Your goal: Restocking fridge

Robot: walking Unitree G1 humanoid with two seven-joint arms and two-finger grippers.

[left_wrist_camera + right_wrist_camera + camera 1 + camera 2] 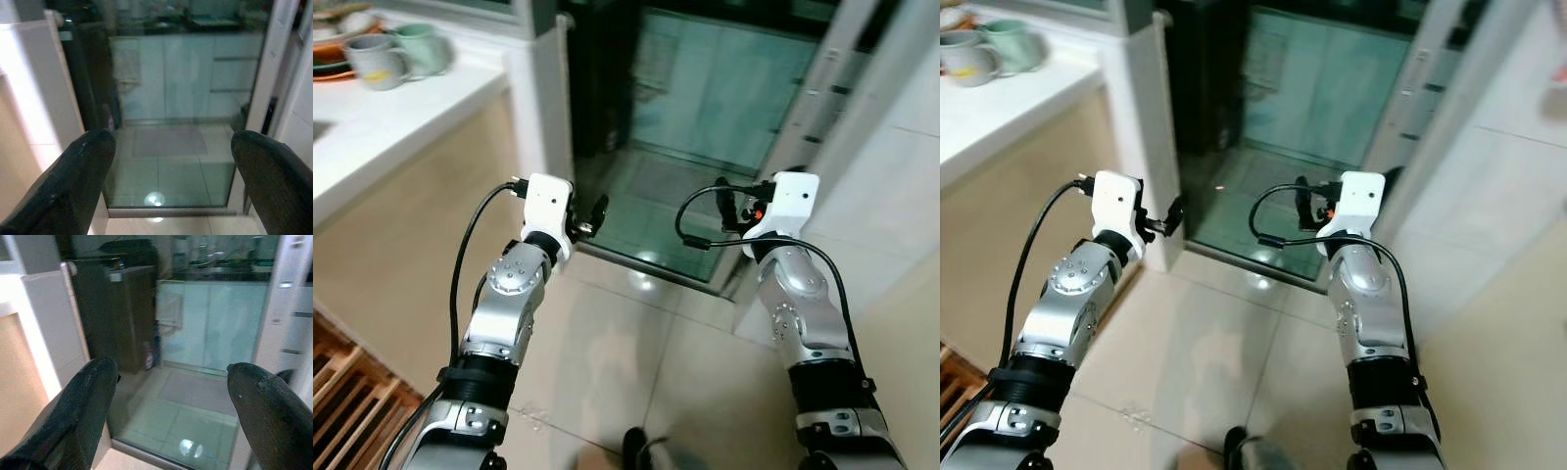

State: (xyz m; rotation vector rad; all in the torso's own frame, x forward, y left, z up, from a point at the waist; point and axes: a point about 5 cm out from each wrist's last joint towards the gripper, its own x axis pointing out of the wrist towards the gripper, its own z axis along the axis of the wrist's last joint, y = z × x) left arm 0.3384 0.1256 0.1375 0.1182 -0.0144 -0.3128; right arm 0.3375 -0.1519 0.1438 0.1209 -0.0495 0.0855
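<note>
Both arms reach forward over the tiled floor (pixel 607 343) toward a glass door (pixel 705 147). The left gripper (pixel 168 181) and right gripper (pixel 168 413) are spread wide and empty. A dark cabinet (pixel 122 313), possibly the fridge, stands beyond the glass, well ahead of the fingers.

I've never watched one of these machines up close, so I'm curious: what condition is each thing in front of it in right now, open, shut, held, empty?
Left gripper: open, holding nothing, raised toward the glass door.
Right gripper: open, holding nothing, raised likewise.
Tinted glass door: slightly open, as far as I can tell.
Grey ceramic mug: upright on the white countertop.
Pale green mug: upright beside the grey one.
</note>
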